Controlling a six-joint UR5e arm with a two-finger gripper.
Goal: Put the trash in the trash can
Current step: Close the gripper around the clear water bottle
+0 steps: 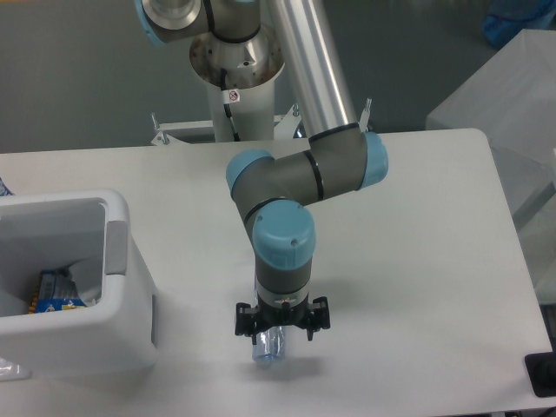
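Note:
The trash I can see is a slim clear plastic bottle [269, 349] lying on the white table. Only its near end shows, because the arm's wrist covers the rest, including the blue cap. My gripper [281, 327] hangs straight over the bottle and is open, with one black finger on each side of it. The fingers have not closed on the bottle. The trash can [115, 250], a large white bin with a grey strip on its right rim, stands at the left edge of the table. A blue and yellow packet [57, 293] lies inside it.
The arm's base column [236, 61] rises behind the table at the back. A black object [542, 373] sits at the bottom right corner. A pale covered surface [512, 95] stands beyond the table's right edge. A bit of clear plastic [9, 369] shows beside the bin's lower left.

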